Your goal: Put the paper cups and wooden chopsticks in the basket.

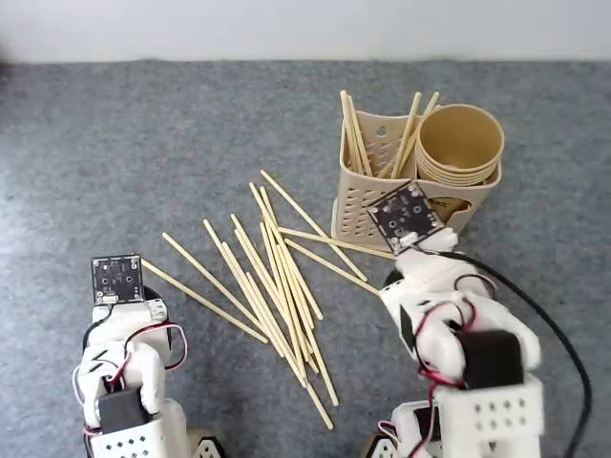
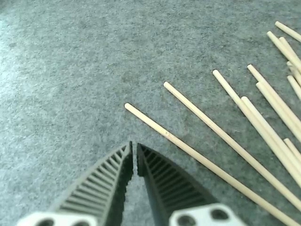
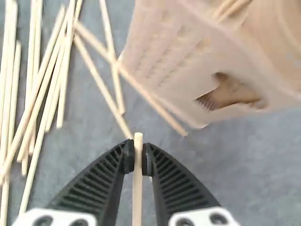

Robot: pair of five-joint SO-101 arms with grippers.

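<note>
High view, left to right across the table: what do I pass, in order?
In order: left arm → loose wooden chopsticks → basket → paper cups. The right arm, holding one wooden chopstick, overlaps the basket and cups, so it is left out.

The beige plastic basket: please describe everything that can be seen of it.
The beige perforated plastic basket stands upright on the grey mat, right of centre. Several wooden chopsticks lean in its left part; a stack of tan paper cups fills its right part. Its near wall has a cut-out opening. Loose chopsticks lie at its foot.
</note>
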